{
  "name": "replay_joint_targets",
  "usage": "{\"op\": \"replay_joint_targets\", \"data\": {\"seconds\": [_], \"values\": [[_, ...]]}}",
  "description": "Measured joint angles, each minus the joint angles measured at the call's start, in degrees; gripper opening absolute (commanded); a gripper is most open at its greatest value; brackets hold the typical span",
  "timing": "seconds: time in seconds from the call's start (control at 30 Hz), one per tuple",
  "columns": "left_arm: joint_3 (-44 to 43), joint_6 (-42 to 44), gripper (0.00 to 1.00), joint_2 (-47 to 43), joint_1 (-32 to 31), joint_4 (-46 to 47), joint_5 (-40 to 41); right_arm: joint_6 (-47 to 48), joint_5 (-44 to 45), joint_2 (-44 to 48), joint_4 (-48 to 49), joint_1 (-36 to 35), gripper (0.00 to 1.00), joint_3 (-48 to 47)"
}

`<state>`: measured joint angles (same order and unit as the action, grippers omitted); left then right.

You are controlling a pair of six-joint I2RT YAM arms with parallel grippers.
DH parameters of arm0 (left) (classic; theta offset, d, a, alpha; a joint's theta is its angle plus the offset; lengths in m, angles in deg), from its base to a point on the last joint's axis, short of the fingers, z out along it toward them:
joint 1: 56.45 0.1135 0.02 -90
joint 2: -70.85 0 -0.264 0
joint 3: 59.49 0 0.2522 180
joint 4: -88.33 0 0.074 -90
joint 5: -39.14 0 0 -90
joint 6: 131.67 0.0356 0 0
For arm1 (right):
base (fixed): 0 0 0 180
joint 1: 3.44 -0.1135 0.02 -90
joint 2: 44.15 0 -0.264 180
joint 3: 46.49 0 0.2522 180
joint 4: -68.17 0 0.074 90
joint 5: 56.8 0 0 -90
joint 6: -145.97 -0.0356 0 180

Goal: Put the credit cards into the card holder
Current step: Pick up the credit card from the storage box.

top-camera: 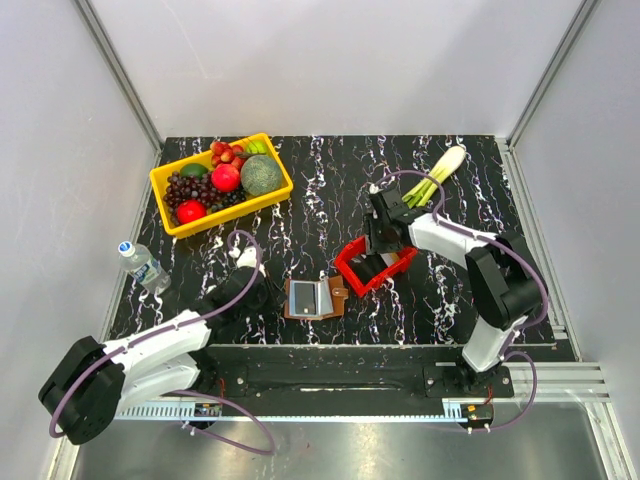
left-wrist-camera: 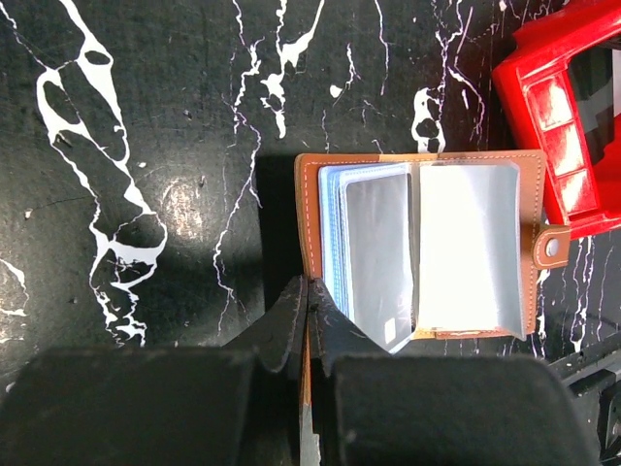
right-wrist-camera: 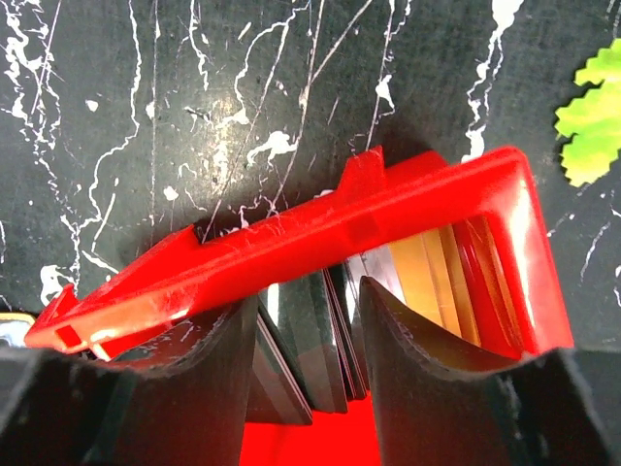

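Underneath everything, a black bench (top-camera: 330, 190) veined with white.

Reaching over it from the near edge:
- the left arm (top-camera: 150, 350), low and stretched toward the middle
- the right arm (top-camera: 500, 280), folded back and bent down at mid-bench

At the far left, a yellow crate (top-camera: 235, 212) heaped with fruit (top-camera: 226, 177). Just right of centre, a red bin (top-camera: 350, 268), set askew, with the right jaws down inside it. Beyond the bin toward the far right, a bunch of celery lying flat. By the left edge, a water bottle (top-camera: 143, 264).

Just left of the red bin and near the front edge, the card holder (top-camera: 315, 298). Brown leather, lying open and flat, with clear sleeves over pale blue facing up and the snap tab on the side toward the bin. Left jaws pressed together at the card holder's near left corner, pinching the edge of the brown cover.

Smallest, the credit cards (right-wrist-camera: 310, 340), standing on edge in a leaning row inside the red bin. Right jaws spread, straddling the dark ones of the row, with the tan cards (right-wrist-camera: 427, 282) outside the right-hand finger. Cannot tell whether the fingers touch the cards between them.
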<state>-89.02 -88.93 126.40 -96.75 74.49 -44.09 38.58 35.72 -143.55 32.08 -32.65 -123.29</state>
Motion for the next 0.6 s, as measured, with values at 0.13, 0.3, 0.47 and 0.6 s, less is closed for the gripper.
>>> {"op": "replay_joint_targets", "data": {"seconds": [0.13, 0.3, 0.47, 0.6], "values": [[-0.42, 0.35, 0.0, 0.04, 0.07, 0.04, -0.42, 0.81, -0.7, -2.25, -0.04, 0.02, 0.36, -0.81], [-0.42, 0.52, 0.0, 0.11, 0.31, 0.02, -0.72, 1.18, -1.92, -2.51, 0.46, 0.02, 0.2, -1.03], [-0.42, 0.52, 0.0, 1.03, 0.63, 0.2, -1.14, 1.38, -3.56, -0.57, 2.1, 0.11, 0.02, 0.61], [-0.42, 0.55, 0.0, 1.99, 0.74, 0.55, -1.7, 1.29, -5.95, 2.05, 2.8, 0.11, 0.0, 1.62]]}}
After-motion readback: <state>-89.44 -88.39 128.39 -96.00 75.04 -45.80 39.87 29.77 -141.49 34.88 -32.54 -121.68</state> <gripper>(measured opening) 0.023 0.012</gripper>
